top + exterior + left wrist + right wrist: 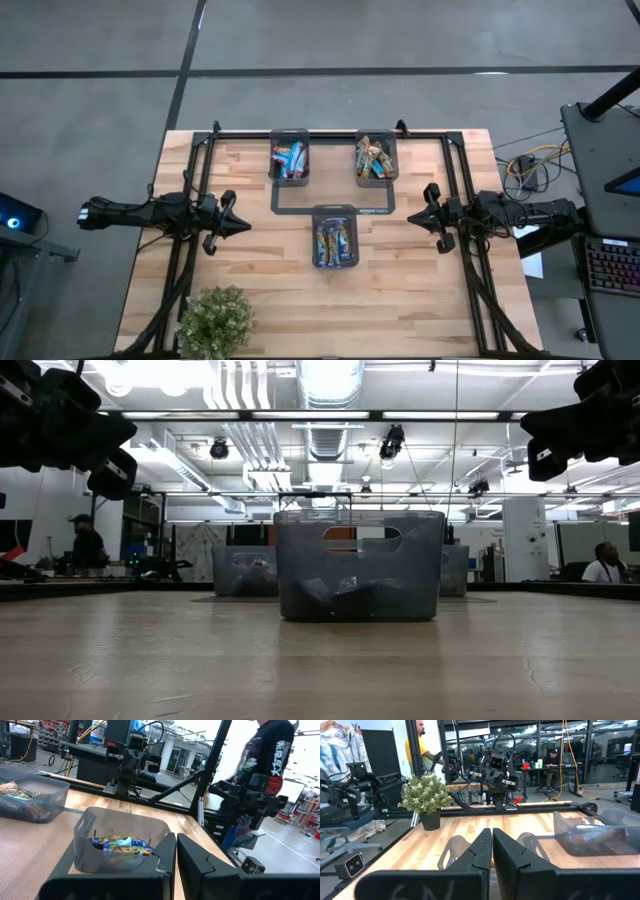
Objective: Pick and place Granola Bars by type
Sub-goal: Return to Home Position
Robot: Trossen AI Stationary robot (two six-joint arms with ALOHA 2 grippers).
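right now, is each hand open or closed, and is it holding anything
left hand: closed, holding nothing, over the left side of the table.
right hand: closed, holding nothing, over the right side.

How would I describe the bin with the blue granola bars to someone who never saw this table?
On the light wooden table, three dark grey plastic bins form a triangle. The lone bin nearest the potted green plant holds blue-wrapped granola bars; the other two stand side by side.

Industrial lab, exposed ceiling ducts (330, 385)
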